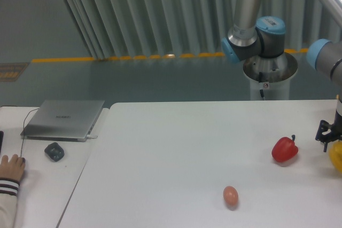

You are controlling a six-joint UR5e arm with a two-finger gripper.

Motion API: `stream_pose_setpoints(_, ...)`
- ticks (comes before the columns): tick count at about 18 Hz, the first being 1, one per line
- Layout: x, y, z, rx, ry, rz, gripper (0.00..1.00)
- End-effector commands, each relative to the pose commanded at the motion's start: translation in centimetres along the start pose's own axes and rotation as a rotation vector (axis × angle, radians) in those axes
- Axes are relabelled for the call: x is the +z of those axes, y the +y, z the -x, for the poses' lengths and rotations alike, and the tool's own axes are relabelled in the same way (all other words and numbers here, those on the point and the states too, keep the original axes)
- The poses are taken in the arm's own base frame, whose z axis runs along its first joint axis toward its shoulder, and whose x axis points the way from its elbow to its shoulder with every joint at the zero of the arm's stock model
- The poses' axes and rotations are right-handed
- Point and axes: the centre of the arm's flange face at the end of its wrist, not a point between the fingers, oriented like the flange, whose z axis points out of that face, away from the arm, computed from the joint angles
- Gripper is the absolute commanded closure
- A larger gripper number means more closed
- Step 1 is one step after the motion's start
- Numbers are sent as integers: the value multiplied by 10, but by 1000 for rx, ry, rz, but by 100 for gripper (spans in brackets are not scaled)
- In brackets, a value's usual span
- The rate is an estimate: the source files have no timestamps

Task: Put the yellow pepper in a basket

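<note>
Resting nearest the camera on the white surface (176,153), a tan egg (230,195) lies left of a red pepper (284,149). At the frame's right edge the yellow pepper (337,156) shows only partly, with the jaws (330,134) just above it, cut off so their opening cannot be told. Farther back left sit a mouse (54,151) and laptop (64,119).

arm reaching down at right frame edge; end effector (330,134) low (jaws cropped, state unclear)
</note>
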Motion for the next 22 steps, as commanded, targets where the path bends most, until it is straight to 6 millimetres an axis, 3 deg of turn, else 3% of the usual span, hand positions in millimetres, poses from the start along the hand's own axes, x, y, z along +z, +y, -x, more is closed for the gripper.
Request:
stream_pose_setpoints(11,22,0,2,5,12,34,0)
stream_pose_setpoints(18,35,10,-2,14,1,89,1)
stream_pose_setpoints(19,36,10,-2,16,2,90,11)
stream_pose_setpoints(20,36,10,-2,17,2,90,31)
stream_pose_setpoints(22,36,9,-4,28,2,90,35)
